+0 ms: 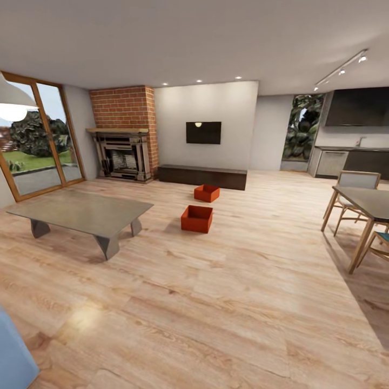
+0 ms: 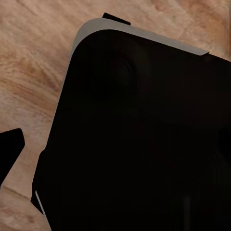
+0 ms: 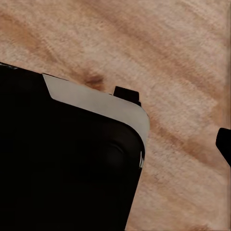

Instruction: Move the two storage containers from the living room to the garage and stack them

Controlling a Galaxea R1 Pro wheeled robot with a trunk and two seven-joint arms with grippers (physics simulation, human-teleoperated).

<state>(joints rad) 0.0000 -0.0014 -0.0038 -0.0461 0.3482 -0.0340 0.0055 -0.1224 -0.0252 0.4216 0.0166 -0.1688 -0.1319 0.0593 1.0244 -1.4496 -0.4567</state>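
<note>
Robot's in the living room, looking across the light wood plank floor [image 1: 227,302]. Two orange-red storage containers sit on it, open tops up, well short of the robot: near container [image 1: 196,219] just right of the grey coffee table [image 1: 81,212], far container [image 1: 207,193] behind it, close to the dark low bench [image 1: 202,176] under the TV [image 1: 203,132]. They're apart, not touching. Brick fireplace [image 1: 125,132] left of the bench, dining table [image 1: 367,202] and chairs at right. Wrist views: a dark rounded body over planks; jaws' state can't be told on either arm.
</note>
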